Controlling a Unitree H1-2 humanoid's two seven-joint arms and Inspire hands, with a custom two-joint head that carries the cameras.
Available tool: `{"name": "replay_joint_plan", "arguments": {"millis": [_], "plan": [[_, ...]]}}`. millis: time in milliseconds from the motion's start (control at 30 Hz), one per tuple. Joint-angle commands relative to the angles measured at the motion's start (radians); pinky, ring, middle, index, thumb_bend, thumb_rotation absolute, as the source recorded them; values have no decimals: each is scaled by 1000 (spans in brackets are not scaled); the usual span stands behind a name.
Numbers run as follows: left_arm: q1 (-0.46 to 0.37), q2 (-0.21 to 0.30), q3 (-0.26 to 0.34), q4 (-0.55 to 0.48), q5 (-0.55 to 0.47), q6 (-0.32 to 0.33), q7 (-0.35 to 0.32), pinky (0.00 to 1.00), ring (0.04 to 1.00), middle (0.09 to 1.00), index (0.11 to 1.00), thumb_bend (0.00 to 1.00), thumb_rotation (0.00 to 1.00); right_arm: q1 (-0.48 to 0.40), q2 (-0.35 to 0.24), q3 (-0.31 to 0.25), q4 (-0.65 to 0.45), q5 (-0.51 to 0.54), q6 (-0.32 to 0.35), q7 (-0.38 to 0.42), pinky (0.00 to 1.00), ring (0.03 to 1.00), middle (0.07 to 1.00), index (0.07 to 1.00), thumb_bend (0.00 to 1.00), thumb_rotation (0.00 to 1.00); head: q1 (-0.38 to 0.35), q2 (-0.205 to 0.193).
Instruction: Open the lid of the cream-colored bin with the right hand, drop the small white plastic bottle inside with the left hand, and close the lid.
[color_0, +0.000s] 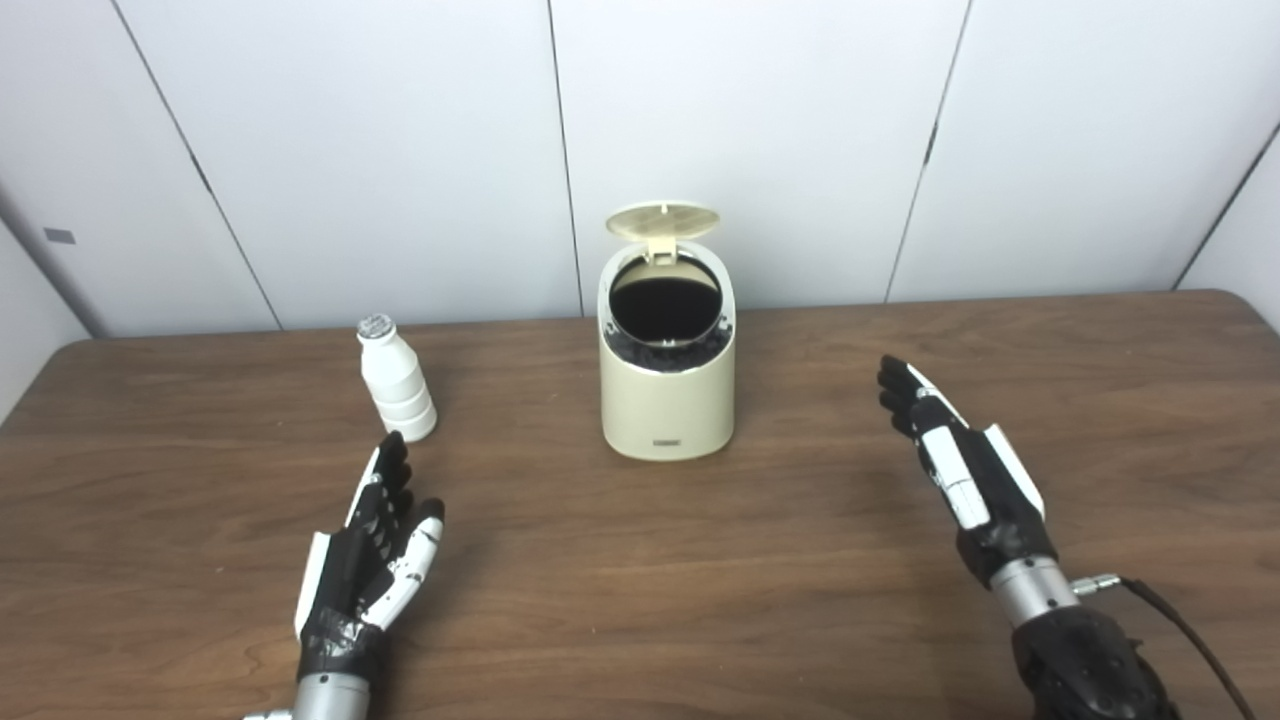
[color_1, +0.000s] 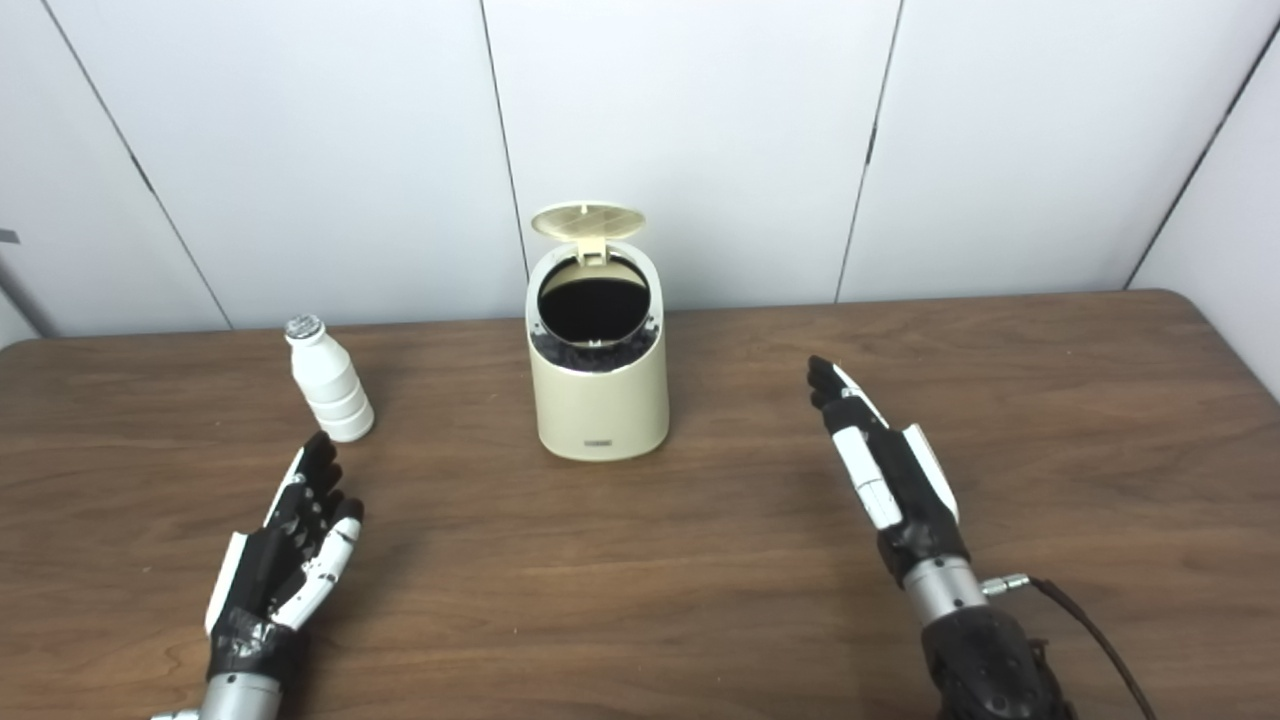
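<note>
Left eye view. Lid (color_0: 663, 221) of the cream-colored bin (color_0: 667, 405) already tipped up on its rear hinge, dark mouth exposed; opening step judged done. Small white plastic bottle (color_0: 396, 380) upright on the table (color_0: 640, 600), just ahead of the left hand (color_0: 375, 545) and a touch outward of its fingertips, apart from them. Left hand flat and spread, fingers apart, holding nothing. Right hand (color_0: 955, 465) likewise extended with fingers apart, empty, lying well to the right of the bin and a little nearer the robot. Step in hand judged to be the pickup of the bottle. Next move probably calls for a short reach forward, fingers wrapped round the ribbed body, then a lift and a carry inward and forward to the opening.

Right eye view. Same layout: bottle (color_1: 328, 385) just beyond the left hand (color_1: 290, 560), bin (color_1: 598, 390) ahead and inward of it, lid (color_1: 588, 219) standing open. Right hand (color_1: 885, 470) empty, fingers apart, beside the bin but clear of it.

Hard to make out: interior of the bin plain black, depth and contents unreadable; dark liner edge at the rim only partly legible. Small label low on the bin front too small to read. Both forearms cut off at the bottom edge. Neither palm in contact with the table.
</note>
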Motion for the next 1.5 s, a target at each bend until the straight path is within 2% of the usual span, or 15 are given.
{"name": "replay_joint_plan", "arguments": {"millis": [0,67,300,500,767,867,1200,1333,1467], "plan": [[23,20,7,15,-11,-1,-11,1000,1000,1000,1000,225,306,-7,9,-12,-9,29,-64,-14,979,961,951,931,638,1000,-1,2],[22,23,6,15,-16,-3,-13,1000,1000,1000,1000,205,268,-1,13,-15,3,37,-76,-16,992,970,957,933,624,1000,-2,2],[15,26,16,20,-57,0,-26,1000,1000,1000,1000,252,361,2,22,-11,34,7,-90,-52,971,963,957,931,635,1000,-8,10],[12,27,20,27,-58,-8,-26,1000,1000,1000,1000,284,433,4,34,-8,53,4,-98,-76,994,970,958,935,627,1000,-9,12],[5,28,20,36,-69,-21,-36,1000,1000,1000,1000,285,481,2,45,-25,84,52,-145,-77,1000,974,966,948,650,1000,-2,17],[4,27,22,38,-77,-24,-40,1000,1000,1000,1000,327,525,-1,44,-30,95,66,-155,-77,1000,976,969,956,646,1000,3,17],[2,28,24,36,-66,-36,-32,1000,1000,1000,1000,310,541,8,41,-31,104,83,-165,-68,996,974,978,967,624,1000,19,20],[-1,21,30,34,-73,-29,-26,1000,1000,1000,1000,308,528,10,41,-35,116,90,-177,-67,989,973,978,965,622,1000,23,21],[-2,16,33,14,-71,-7,-17,1000,1000,1000,1000,309,513,10,39,-38,103,92,-161,-69,987,968,971,955,621,1000,26,25]]}}
